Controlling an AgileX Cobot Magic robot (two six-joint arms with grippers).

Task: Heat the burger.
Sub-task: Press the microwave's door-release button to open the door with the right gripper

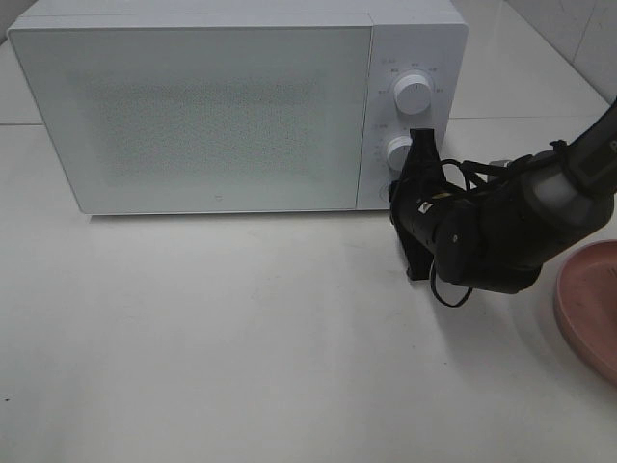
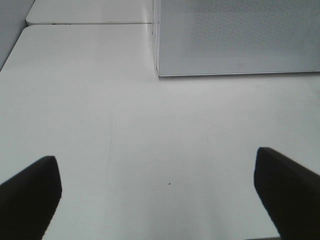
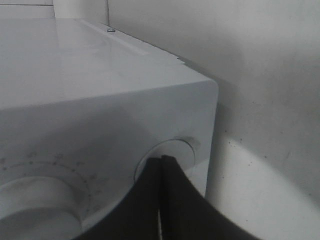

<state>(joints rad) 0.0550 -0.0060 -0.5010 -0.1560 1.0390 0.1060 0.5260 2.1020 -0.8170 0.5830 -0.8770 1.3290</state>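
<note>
Where my right gripper (image 3: pixel 161 164), pinched shut and empty, meets the microwave's (image 1: pixel 222 106) round button (image 3: pixel 175 149) near its corner, dial marks (image 3: pixel 75 172) blur. My left gripper (image 2: pixel 160 195) gapes empty over bare table (image 2: pixel 150 125).

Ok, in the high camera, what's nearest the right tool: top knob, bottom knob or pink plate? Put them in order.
1. Bottom knob, beside the right tool.
2. Top knob, higher up.
3. Pink plate, far right.

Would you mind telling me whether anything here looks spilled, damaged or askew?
Nothing stands out: the microwave door is shut, the table shows no spill, and the right gripper is shut at the lower button.
</note>
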